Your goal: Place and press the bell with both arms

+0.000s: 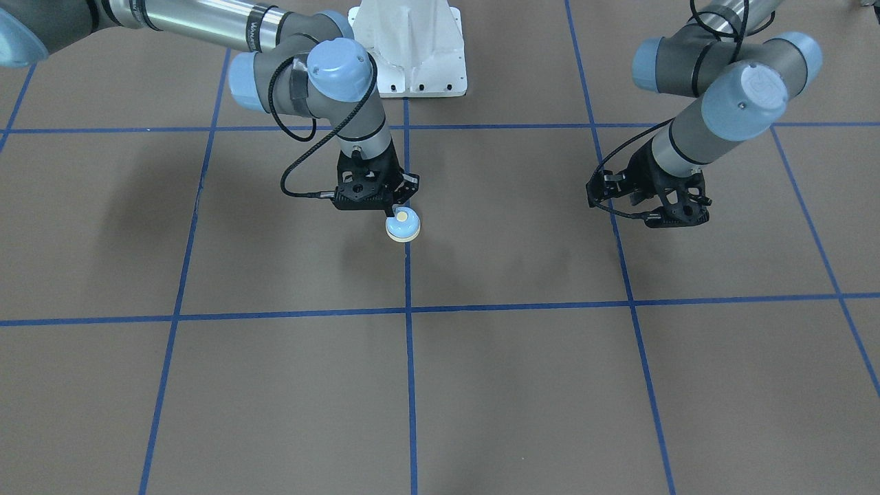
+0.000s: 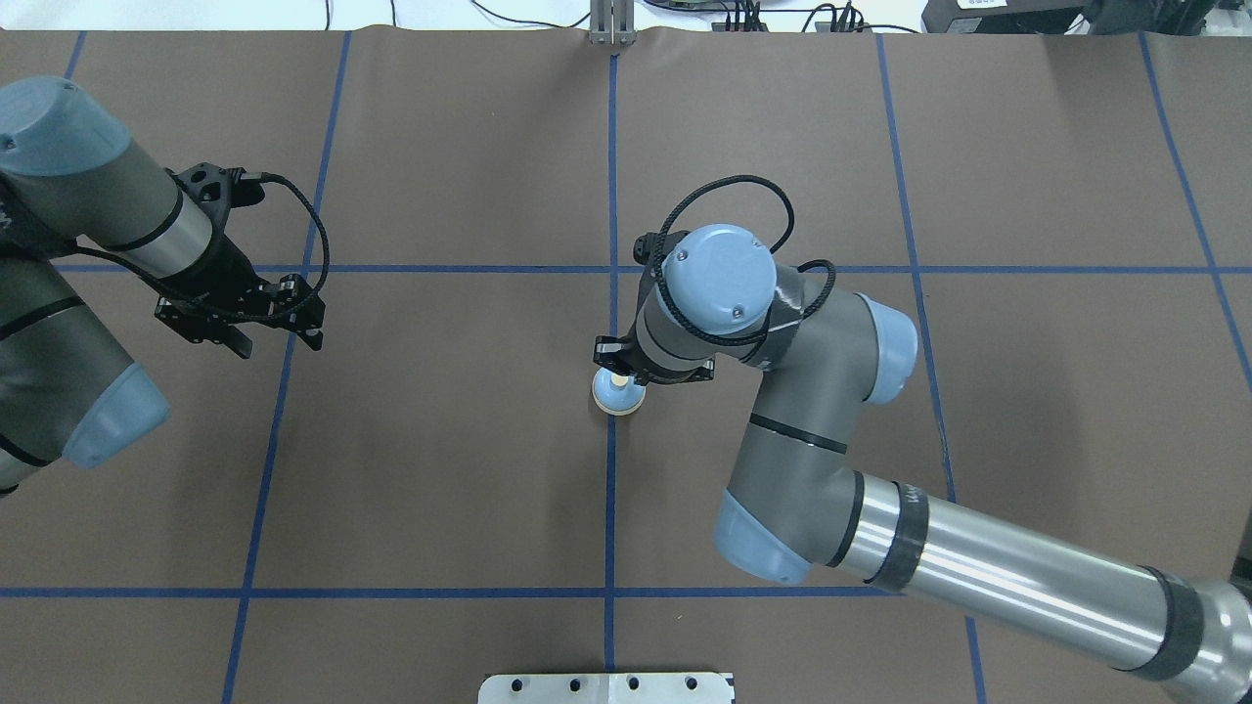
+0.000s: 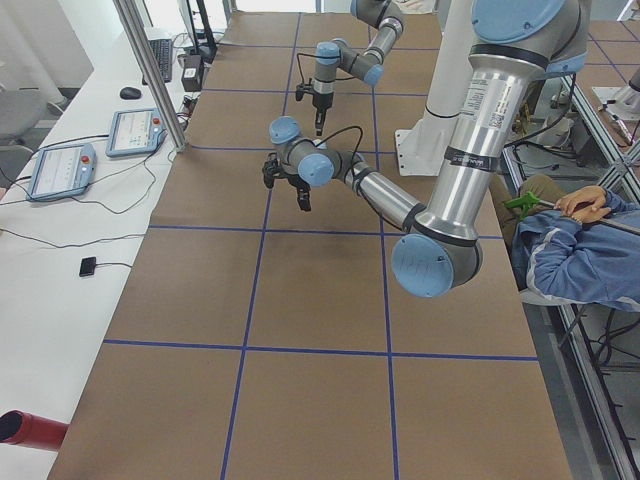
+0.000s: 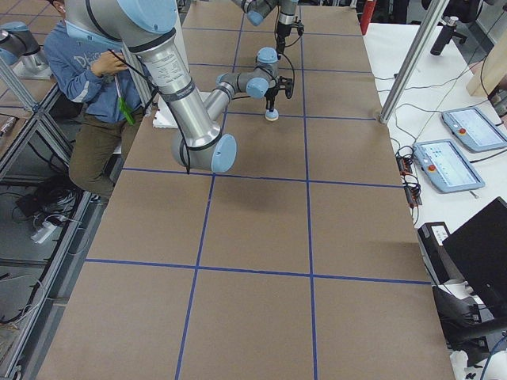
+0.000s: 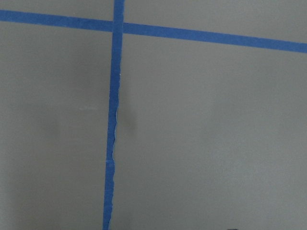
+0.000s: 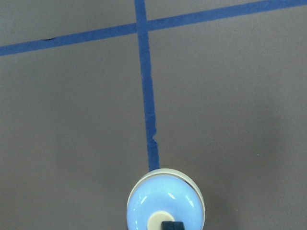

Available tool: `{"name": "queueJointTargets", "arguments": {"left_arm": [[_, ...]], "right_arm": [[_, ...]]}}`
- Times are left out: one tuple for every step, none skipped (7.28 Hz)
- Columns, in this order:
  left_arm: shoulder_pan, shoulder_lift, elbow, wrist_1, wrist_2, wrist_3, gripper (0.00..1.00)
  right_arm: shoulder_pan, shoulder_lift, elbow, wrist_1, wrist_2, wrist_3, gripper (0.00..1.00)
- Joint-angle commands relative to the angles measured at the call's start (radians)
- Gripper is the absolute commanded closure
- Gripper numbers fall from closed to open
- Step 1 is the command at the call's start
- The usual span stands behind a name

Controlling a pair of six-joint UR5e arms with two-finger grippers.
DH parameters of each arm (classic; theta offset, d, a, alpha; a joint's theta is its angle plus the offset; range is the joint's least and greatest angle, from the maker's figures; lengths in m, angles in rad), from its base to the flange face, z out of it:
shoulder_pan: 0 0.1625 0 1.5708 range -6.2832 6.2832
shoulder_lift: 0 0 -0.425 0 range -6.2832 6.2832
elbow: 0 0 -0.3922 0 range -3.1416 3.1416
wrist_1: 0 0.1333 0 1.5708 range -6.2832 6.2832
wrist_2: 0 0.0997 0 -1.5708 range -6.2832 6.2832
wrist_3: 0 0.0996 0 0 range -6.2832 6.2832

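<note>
Where the middle blue tape line (image 1: 408, 275) runs, you have the bell (image 1: 403, 225) sitting upright on the brown table (image 1: 275, 385), on the side nearer the white pedestal (image 1: 412, 48). The right gripper (image 1: 397, 210) is directly over it, fingers clenched together. In your right wrist view the black tip lands on the yellow button (image 6: 157, 219). The left gripper (image 2: 274, 338) hangs well apart from the bell, above bare table beside another tape line, fingers released and spread, gripping nothing.
</note>
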Motion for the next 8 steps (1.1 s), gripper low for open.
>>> {"name": "queueJointTargets", "arguments": {"left_arm": [[-0.010, 0.001, -0.007, 0.000, 0.000, 0.002, 0.16], [-0.013, 0.029, -0.026, 0.000, 0.000, 0.039, 0.16], [-0.041, 0.084, -0.060, -0.002, 0.000, 0.116, 0.16], [-0.062, 0.143, -0.097, -0.002, 0.000, 0.196, 0.16], [-0.087, 0.197, -0.129, -0.002, 0.002, 0.261, 0.16], [-0.143, 0.263, -0.143, -0.002, 0.002, 0.406, 0.16], [-0.221, 0.314, -0.133, -0.002, 0.002, 0.568, 0.16], [-0.301, 0.361, -0.125, -0.002, 0.000, 0.709, 0.15]], "right_arm": [[0.093, -0.158, 0.198, -0.054, 0.083, -0.083, 1.00], [0.159, -0.239, 0.250, -0.054, 0.147, -0.133, 1.00], [0.240, -0.305, 0.276, -0.052, 0.218, -0.220, 1.00], [0.309, -0.390, 0.301, -0.052, 0.264, -0.322, 1.00], [0.373, -0.494, 0.344, -0.049, 0.289, -0.437, 1.00], [0.461, -0.602, 0.370, -0.043, 0.321, -0.592, 1.00], [0.579, -0.699, 0.363, -0.042, 0.385, -0.786, 0.72], [0.691, -0.766, 0.329, -0.042, 0.434, -0.975, 0.48]]}}
